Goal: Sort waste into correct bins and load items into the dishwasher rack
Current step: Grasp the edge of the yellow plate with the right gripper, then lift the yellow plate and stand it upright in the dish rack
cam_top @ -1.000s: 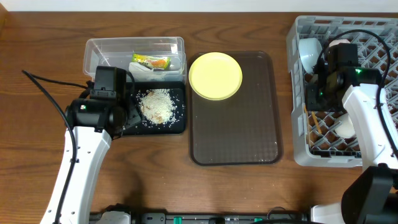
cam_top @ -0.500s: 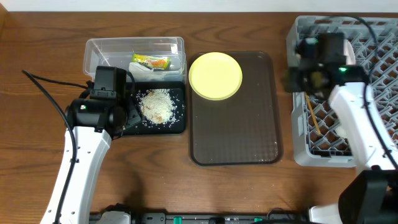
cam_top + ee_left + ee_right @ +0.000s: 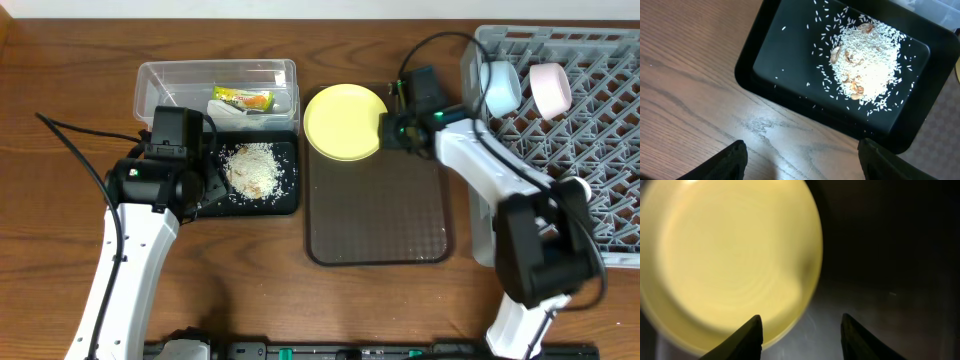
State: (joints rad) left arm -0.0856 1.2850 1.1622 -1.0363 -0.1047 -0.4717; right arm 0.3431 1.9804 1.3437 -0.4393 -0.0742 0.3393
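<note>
Left of centre on the desk: one clear plastic rectangular tub (image 3: 160, 80) holds one crumpled green-yellow-orange wrapper (image 3: 243, 99). Just beside it, one shallow black rectangular tray (image 3: 747, 60) holds one heap of whitish rice scraps (image 3: 867, 65). Centre: one dark brown serving tray (image 3: 380, 220) carries one yellow round plate (image 3: 343, 121). Right edge: one grey lattice dishwasher rack (image 3: 600, 150) holds two bowls, a light blue bowl (image 3: 499, 86) and a pinkish-white bowl (image 3: 550, 88). Left gripper (image 3: 803, 155) spread wide, empty, beside the black tray. Right gripper (image 3: 801, 325) half open, empty, at the plate's rim.
</note>
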